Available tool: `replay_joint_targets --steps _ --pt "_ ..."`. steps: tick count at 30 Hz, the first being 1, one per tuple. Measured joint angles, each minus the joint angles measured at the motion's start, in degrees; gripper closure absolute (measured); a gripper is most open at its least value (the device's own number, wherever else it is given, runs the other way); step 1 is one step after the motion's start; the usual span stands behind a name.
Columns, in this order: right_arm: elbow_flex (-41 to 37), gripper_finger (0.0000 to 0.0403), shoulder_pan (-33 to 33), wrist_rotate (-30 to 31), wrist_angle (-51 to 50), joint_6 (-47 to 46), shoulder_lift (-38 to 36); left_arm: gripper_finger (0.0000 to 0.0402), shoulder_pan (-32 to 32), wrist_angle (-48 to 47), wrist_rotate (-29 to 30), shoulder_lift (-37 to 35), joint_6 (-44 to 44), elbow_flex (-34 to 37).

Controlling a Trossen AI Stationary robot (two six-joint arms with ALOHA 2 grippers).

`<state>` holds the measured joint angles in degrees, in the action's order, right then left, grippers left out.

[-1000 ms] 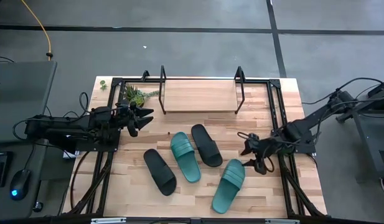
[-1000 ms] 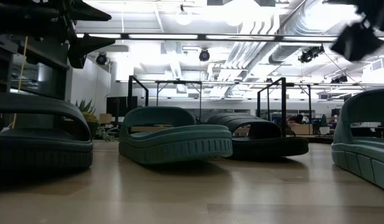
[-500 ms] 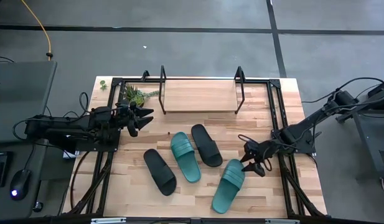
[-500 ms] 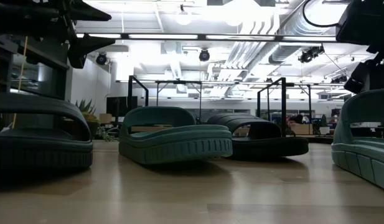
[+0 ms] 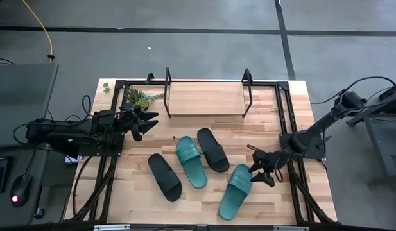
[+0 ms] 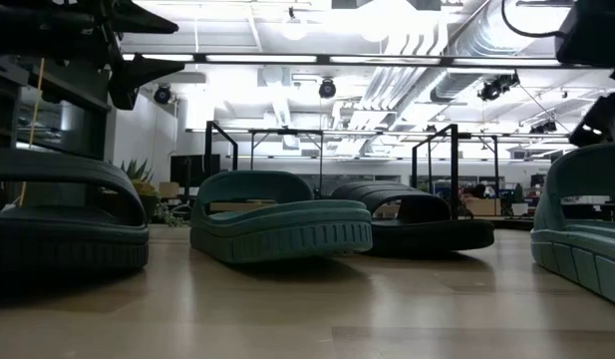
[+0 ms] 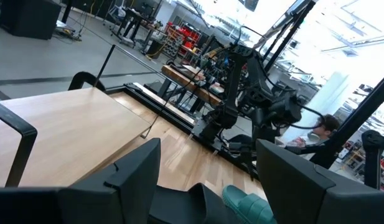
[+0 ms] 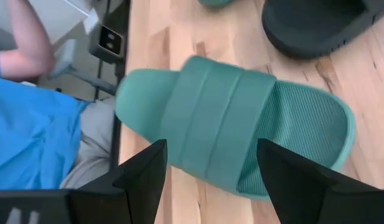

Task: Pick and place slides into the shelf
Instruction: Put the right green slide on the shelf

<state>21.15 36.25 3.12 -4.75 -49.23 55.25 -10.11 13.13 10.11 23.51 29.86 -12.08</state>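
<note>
Four slides lie sole-down on the wooden table: a black one (image 5: 164,176), a teal one (image 5: 190,160), a second black one (image 5: 212,149) and a second teal one (image 5: 236,190). The shelf (image 5: 204,99) stands at the far edge with its board bare. My right gripper (image 5: 257,172) hangs open, slanting down, just above the far end of the right teal slide (image 8: 235,130). Its fingers are still short of the strap (image 8: 210,106). My left gripper (image 5: 149,119) waits open and level at the left, above the table.
A small green plant (image 5: 141,97) sits beside the shelf's left end frame. Black rails (image 5: 284,122) run along the table's left and right sides. A person in a blue shirt (image 8: 23,130) shows beyond the table's edge in the right wrist view.
My right gripper has come down and toward the near edge, closing in on the right teal slide's far end, and has rolled a little. It has stayed open. The slides have not moved.
</note>
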Motion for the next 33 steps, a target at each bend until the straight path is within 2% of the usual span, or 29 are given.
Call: replay_joint_targets --steps 6,11,18,33 --pt "0.00 0.0165 2.15 1.47 2.78 -0.90 4.65 0.0156 0.00 0.00 0.02 0.00 -0.04 0.00" --pt "0.00 0.0165 2.25 1.41 7.75 -0.39 8.37 0.0156 0.00 0.00 0.01 0.00 -0.04 0.00" --pt "0.00 0.0165 2.21 1.16 9.73 -0.26 13.77 0.0156 0.00 0.00 0.02 0.00 -0.04 0.00" --pt "0.02 0.0165 2.02 -0.18 9.77 -0.99 13.67 0.0156 0.00 0.00 0.02 0.00 -0.02 0.00"
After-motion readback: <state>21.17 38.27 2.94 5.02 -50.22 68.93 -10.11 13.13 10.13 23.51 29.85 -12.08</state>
